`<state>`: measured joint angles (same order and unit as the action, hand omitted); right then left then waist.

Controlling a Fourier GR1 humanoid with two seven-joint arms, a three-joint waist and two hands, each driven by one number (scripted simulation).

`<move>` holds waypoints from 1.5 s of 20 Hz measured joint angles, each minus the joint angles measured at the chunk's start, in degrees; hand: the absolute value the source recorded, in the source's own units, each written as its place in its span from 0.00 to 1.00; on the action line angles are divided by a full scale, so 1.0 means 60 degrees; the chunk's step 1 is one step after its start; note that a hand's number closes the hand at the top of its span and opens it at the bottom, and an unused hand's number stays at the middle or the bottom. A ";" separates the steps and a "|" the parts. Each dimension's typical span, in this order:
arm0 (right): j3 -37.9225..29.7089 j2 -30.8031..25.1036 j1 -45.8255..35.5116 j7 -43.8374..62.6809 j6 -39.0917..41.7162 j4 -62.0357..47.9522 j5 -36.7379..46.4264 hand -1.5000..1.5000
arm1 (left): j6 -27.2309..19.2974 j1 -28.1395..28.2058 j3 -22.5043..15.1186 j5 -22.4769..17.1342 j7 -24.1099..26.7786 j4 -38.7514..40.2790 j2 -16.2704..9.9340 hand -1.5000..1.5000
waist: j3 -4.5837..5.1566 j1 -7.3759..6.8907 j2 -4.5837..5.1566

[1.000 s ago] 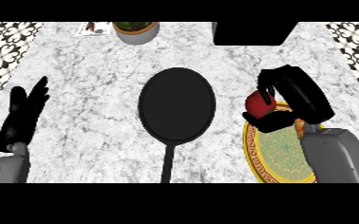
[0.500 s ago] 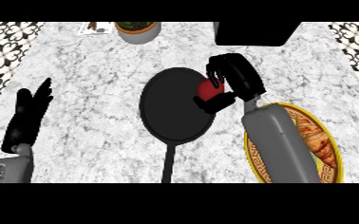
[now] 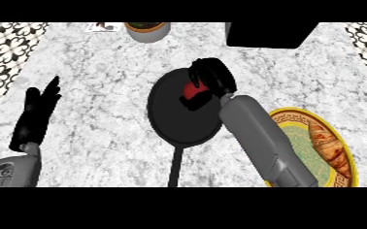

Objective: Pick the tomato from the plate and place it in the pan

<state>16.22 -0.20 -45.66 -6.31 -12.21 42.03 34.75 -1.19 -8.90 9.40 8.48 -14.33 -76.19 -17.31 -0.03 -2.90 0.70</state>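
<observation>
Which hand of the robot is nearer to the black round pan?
The right hand is nearer: it is above the black round pan, curled around the red tomato. The left hand rests open, far to the pan's left.

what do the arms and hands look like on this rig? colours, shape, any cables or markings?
Both forearms are grey, smooth rounded cylinders. The right forearm comes in from the lower right; only the left forearm's end shows at the lower left corner. The right hand and left hand are matte black with slim fingers. No cables or sleeves are visible, only a dark marking on the left forearm.

Croissant (image 3: 328, 144), grey pot (image 3: 147, 30), black box (image 3: 271, 34).
</observation>
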 measured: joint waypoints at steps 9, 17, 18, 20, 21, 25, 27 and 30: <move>0.1319 0.0028 -0.0505 -0.0683 -0.0573 -0.1876 -0.2836 0.00 | 0.0101 -0.0663 -0.0235 0.0097 -0.0057 0.0191 0.0129 0.50 | -0.0013 -0.0534 0.0146; 0.2190 0.0033 -0.0444 -0.1307 -0.0861 -0.2207 -0.4685 0.00 | 0.0183 -0.0906 -0.0384 0.0181 0.0097 0.0439 0.0213 0.50 | -0.0022 -0.0860 0.0225; 0.2238 0.0034 -0.0438 -0.1424 -0.0919 -0.2211 -0.4910 0.00 | 0.0181 -0.0933 -0.0372 0.0179 0.0091 0.0463 0.0211 0.50 | -0.0023 -0.0853 0.0224; 0.2266 0.0033 -0.0456 -0.1677 -0.1077 -0.2124 -0.5391 0.00 | 0.0204 -0.0958 -0.0382 0.0184 0.0128 0.0537 0.0217 0.50 | -0.0025 -0.0871 0.0230; 0.2255 0.0033 -0.0472 -0.1813 -0.1196 -0.2078 -0.5626 0.00 | 0.0191 -0.0933 -0.0396 0.0211 0.0167 0.0560 0.0224 0.50 | -0.0026 -0.0883 0.0232; 0.2283 0.0034 -0.0507 -0.2322 -0.1698 -0.1915 -0.6563 0.00 | 0.0228 -0.0999 -0.0298 0.0176 0.0233 0.0703 0.0150 0.50 | -0.0024 -0.0810 0.0208; 0.2149 0.0033 -0.0602 -0.2550 -0.1916 -0.2002 -0.7009 0.00 | 0.0188 -0.1042 -0.0271 0.0184 0.0080 0.0623 0.0131 0.50 | -0.0024 -0.0738 0.0183; 0.1943 0.0033 -0.0745 -0.2848 -0.2109 -0.2247 -0.7628 0.00 | 0.0221 -0.0844 -0.0129 0.0111 0.0169 0.0654 0.0048 0.50 | -0.0018 -0.0565 0.0139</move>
<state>27.88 0.00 -50.13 -23.40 -24.86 28.55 -11.01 0.14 -13.96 8.63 9.14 -13.32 -72.26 -17.02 -0.15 -6.29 1.53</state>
